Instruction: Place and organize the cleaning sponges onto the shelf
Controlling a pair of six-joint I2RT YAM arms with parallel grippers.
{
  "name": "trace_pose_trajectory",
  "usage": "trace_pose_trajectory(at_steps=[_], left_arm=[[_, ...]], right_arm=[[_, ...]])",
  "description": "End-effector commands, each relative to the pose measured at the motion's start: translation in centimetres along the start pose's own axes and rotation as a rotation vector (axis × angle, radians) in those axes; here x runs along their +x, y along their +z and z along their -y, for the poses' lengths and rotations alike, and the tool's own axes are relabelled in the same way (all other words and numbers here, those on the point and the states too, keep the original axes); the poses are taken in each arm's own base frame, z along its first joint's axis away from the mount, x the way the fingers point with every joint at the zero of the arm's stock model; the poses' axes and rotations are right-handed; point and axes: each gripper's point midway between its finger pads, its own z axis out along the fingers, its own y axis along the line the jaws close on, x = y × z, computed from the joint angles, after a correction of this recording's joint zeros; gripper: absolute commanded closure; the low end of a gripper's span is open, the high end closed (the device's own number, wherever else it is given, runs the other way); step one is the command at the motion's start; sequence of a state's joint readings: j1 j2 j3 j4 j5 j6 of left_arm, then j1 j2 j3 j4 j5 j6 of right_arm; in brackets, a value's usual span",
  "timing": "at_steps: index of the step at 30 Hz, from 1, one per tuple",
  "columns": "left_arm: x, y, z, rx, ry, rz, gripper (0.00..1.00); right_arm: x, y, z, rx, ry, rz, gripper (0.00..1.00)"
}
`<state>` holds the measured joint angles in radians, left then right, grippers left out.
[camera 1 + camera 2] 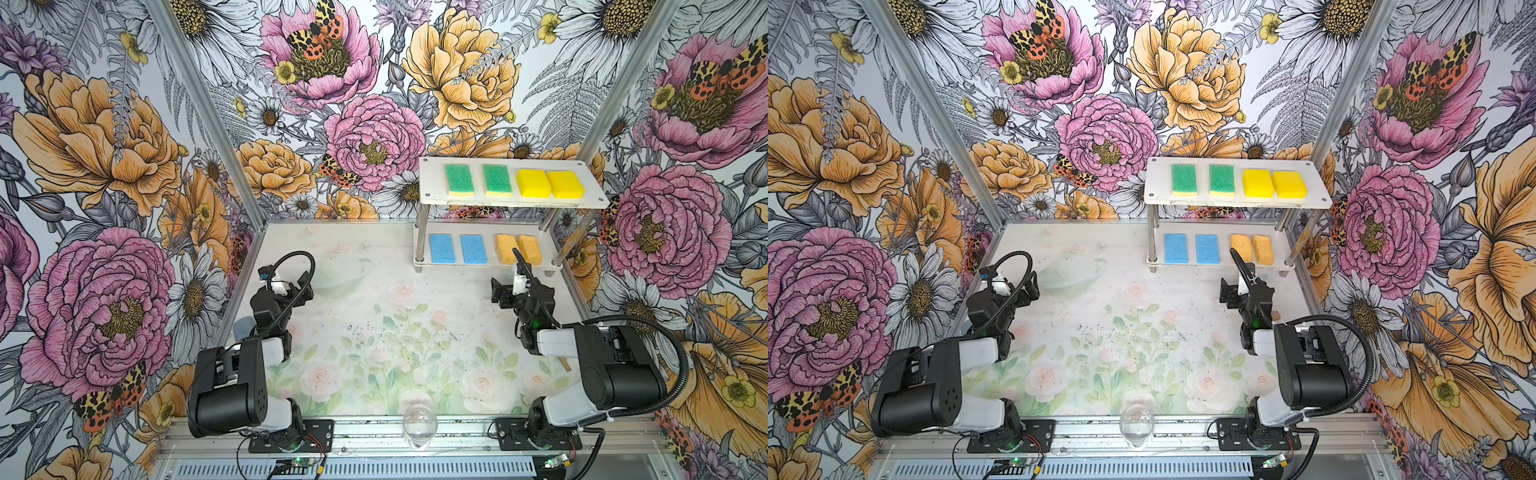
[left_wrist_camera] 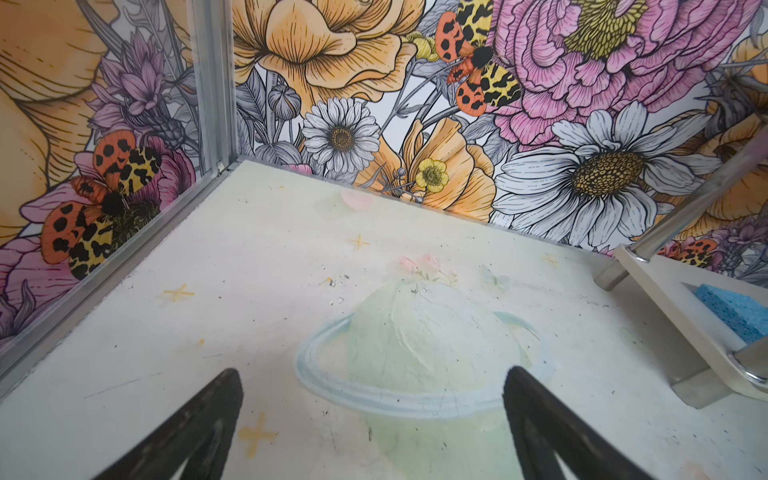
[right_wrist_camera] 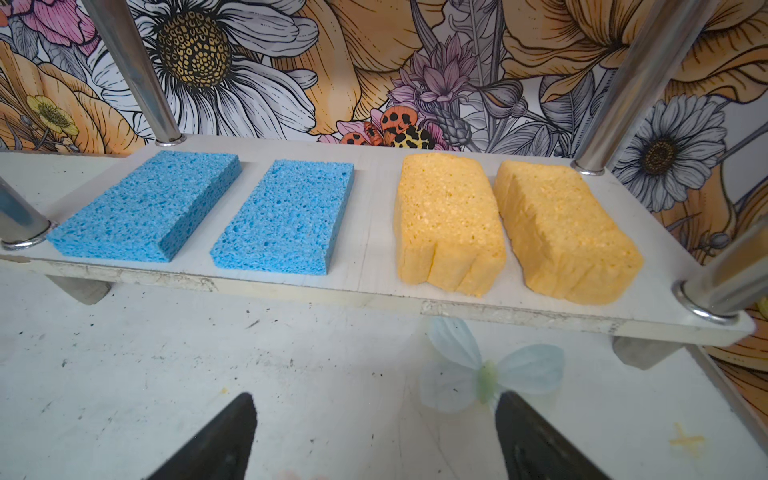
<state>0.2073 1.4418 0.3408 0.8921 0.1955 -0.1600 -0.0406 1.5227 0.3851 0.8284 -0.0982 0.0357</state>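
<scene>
Right wrist view is taken up by the lower board of the shelf (image 3: 374, 232), on which two blue sponges (image 3: 145, 208) and two orange-yellow sponges (image 3: 449, 220) are laid flat in one row, the orange-yellow pair just beside each other. The right gripper (image 3: 375, 401) is seen near the front edge of that board, its jaws spread wide and nothing held between them.

In both top views the shelf (image 1: 432, 183) (image 1: 1158, 178) is set at about two o'clock on the table (image 1: 374, 299). Its upper board is occupied by two green-topped sponges (image 1: 459, 178) and two bright yellow sponges (image 1: 533, 183). The left gripper (image 2: 372, 374) is found at about ten o'clock, well apart from the shelf, with its jaws likewise wide and empty. A clear glass (image 1: 419, 428) is stood at six o'clock.
</scene>
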Motion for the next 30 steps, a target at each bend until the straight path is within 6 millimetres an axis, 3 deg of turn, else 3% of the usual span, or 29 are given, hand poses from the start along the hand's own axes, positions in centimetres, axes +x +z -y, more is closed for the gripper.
trace_pose_trajectory(at_steps=[1, 15, 21, 30], left_arm=[[-0.7, -0.3, 0.4, 0.031, 0.020, 0.055, 0.01], [-0.1, -0.6, 2.2, 0.082, 0.093, 0.076, 0.01], [1.2, 0.1, 2.7, 0.053, 0.136, 0.084, 0.01], [1.4, 0.9, 2.0, 0.013, 0.124, 0.038, 0.01]], right_arm=[[-0.7, 0.1, 0.5, 0.022, 0.009, 0.032, 0.08], [-0.7, 0.1, 0.6, 0.032, 0.010, 0.036, 0.08], [-0.7, 0.0, 0.7, 0.039, 0.009, 0.036, 0.08], [-0.7, 0.0, 0.7, 0.045, 0.008, 0.037, 0.07]])
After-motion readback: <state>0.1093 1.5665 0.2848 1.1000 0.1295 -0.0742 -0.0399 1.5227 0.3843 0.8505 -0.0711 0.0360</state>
